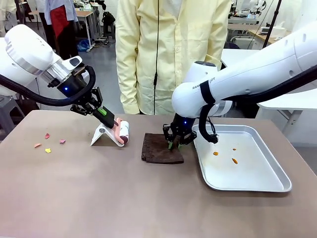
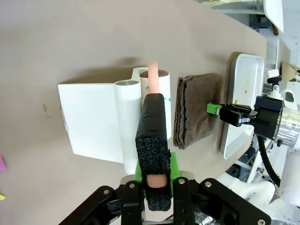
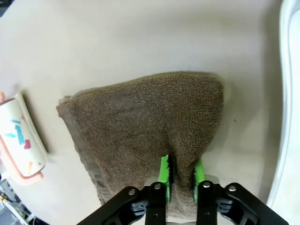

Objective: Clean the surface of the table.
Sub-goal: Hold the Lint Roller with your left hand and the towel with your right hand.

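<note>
The brown-grey table carries several small paper scraps at its left. My left gripper is shut on the black-padded pink handle of a lint roller. The roller rests on its white stand. From the left wrist, the handle runs up between my green pads. A folded brown cloth lies at the table's middle. My right gripper is shut on its right edge. In the right wrist view the cloth bunches between the fingers.
A silver metal tray with a few orange bits stands at the right, next to the cloth. A person in a pale yellow coat stands at the far edge. Coloured scraps cling to the roller.
</note>
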Available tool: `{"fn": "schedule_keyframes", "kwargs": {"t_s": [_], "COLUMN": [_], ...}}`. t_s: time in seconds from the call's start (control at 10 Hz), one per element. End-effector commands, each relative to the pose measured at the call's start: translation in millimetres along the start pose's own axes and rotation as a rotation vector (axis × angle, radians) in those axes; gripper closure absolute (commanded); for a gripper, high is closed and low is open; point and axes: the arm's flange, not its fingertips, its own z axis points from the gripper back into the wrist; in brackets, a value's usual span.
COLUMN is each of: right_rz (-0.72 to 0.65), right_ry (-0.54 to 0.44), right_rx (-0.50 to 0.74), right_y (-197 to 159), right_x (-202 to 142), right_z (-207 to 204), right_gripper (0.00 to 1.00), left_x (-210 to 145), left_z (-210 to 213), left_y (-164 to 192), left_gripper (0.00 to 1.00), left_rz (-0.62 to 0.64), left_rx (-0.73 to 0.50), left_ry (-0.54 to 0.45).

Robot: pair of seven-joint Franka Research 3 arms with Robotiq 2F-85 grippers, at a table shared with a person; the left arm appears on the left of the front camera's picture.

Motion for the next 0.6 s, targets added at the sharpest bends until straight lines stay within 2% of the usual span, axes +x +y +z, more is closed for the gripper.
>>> {"fn": "schedule_keyframes", "kwargs": {"t_s": [0.0, 0.5], "right_rz": [0.002, 0.001], "right_ry": [0.007, 0.015], "right_rx": [-0.016, 0.002], "right_y": [5.3, 1.9], "right_x": [5.6, 8.5], "right_z": [-3.9, -5.0], "right_gripper": [1.0, 1.0], "left_x": [2.5, 0.5], "left_z": [-1.3, 0.1], "left_y": [-0.2, -4.0], "left_gripper": [1.0, 1.0], "left_rz": [-0.015, -0.036], "left_rx": [-0.021, -0.037], "left_ry": [-0.016, -0.038]}}
